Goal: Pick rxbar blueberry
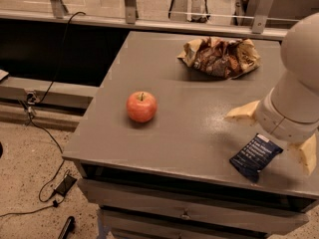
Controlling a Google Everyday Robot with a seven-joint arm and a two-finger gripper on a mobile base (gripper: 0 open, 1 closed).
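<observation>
Single-arm pick, approach stage. The rxbar blueberry (255, 156) lies flat on the desk (199, 133) at its front right corner, close to the front edge, a dark navy wrapper with its white lettering facing up. Its long axis runs on a diagonal, from the near-left end by the desk edge up toward the far right, where that end slips under the robot's wrist and is partly hidden. The gripper (267, 145) hangs directly over this far-right end. Its two tan fingers (241, 115) are spread wide apart and clamped on nothing. One finger points left over the bare desk beyond the bar, and the other points down past the bar's right side. The bar therefore sits between and slightly in front of the fingers, not yet enclosed by them. The line joining the fingertips appears to cross the wrapper's long axis at an angle, which would suit a pinch across its short width. Whether the fingers touch the desk cannot be told. The apple (141, 106) stands well apart to the left, and the crumpled chip bag (219, 57) lies at the far edge; neither is near the approach.
</observation>
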